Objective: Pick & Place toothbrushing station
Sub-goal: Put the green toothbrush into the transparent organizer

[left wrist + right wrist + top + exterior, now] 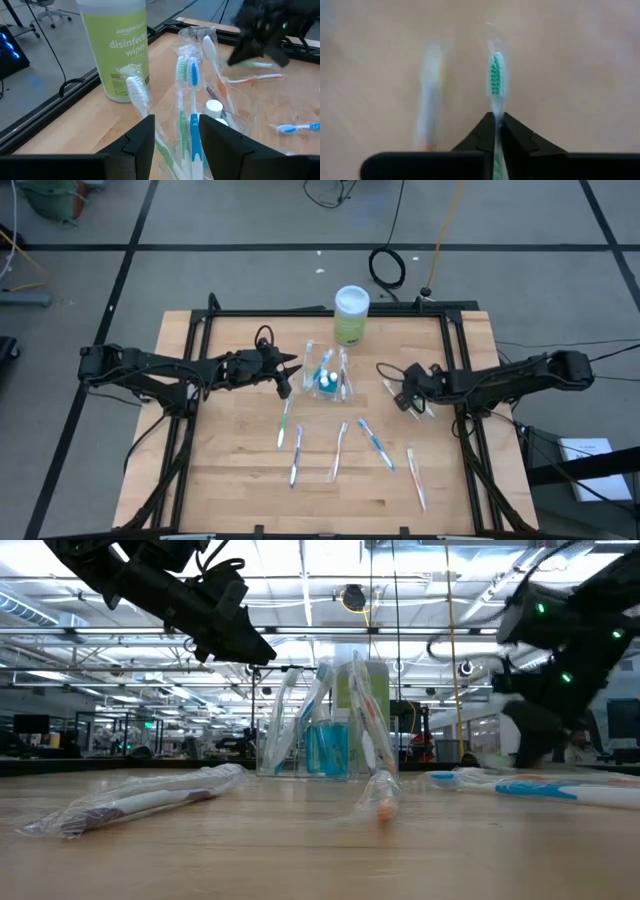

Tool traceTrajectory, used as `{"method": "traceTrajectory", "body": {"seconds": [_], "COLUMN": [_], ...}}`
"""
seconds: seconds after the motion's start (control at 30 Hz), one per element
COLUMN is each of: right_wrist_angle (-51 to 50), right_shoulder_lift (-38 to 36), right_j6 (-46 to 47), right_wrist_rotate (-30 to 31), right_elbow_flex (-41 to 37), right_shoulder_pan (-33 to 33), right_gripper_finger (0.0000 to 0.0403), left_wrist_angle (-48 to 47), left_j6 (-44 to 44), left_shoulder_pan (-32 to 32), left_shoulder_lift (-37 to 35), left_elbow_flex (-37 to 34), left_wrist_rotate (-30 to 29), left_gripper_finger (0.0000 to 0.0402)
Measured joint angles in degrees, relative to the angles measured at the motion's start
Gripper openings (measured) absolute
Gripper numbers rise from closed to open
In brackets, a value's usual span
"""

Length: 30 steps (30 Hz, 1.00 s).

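A wrapped green-bristled toothbrush [495,82] is being pinched by the right gripper [497,120]. It should be kept upright toward the toothbrushing station [327,376]. The left gripper [176,131] is being held spread.

Item count on table
1 wipes canister [351,314], 1 clear holder [327,377], 5 loose wrapped toothbrushes [338,450], 2 arms

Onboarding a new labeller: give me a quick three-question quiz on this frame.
1. True or false: the right gripper is shut on a wrapped toothbrush with green bristles.
2. The open left gripper hovers by: A) the clear plastic toothbrush holder B) the table's front edge.
3. Fill in: the green white-lidded wipes canister stands ___ the holder, towards the table's far edge.

Key: 1 true; 2 A; 3 behind.
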Motion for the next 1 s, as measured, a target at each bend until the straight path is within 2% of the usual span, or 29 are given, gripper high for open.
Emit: {"method": "traceTrajectory", "body": {"seconds": [0.17,0.27,0.37,0.43,0.57,0.73,0.87,1.0], "right_wrist_angle": [15.92,39.49,64.31,77.1,95.99,106.28,105.83,102.93], "right_shoulder_lift": [-0.08,0.48,4.45,8.62,19.08,31.68,37.78,39.92], "right_j6": [-8.46,-20.57,-35.01,-42.59,-49.4,-50.83,-49.32,-47.71], "right_wrist_rotate": [13.2,18.62,18.22,15.38,9.43,9.79,9.83,11.8], "right_elbow_flex": [4.64,4.61,4.36,4.2,4.45,6.98,9.21,9.4], "right_shoulder_pan": [2.21,4.43,6.52,7.54,7.7,6.35,6.23,7.1], "right_gripper_finger": [0.0011,0.0004,0.0005,0.0005,0.0002,0.0002,0.0001,0.0], "left_wrist_angle": [0.19,-0.07,-0.04,-0.02,-0.04,-0.04,-0.24,-2.47], "left_j6": [-0.02,-0.02,-0.02,0.2,0.28,-0.17,-0.35,-0.61], "left_shoulder_pan": [0.01,0.01,0.0,0.01,-0.01,-0.08,-0.14,-0.88], "left_shoulder_lift": [0.0,0.0,0.0,0.0,0.0,0.0,0.0,0.0], "left_elbow_flex": [0.0,0.0,0.0,0.0,0.0,0.0,0.0,0.0], "left_wrist_rotate": [0.0,0.0,0.0,0.0,0.0,0.0,0.04,0.05], "left_gripper_finger": [0.0157,0.0157,0.0157,0.0157,0.0157,0.0157,0.0157,0.0157]}}
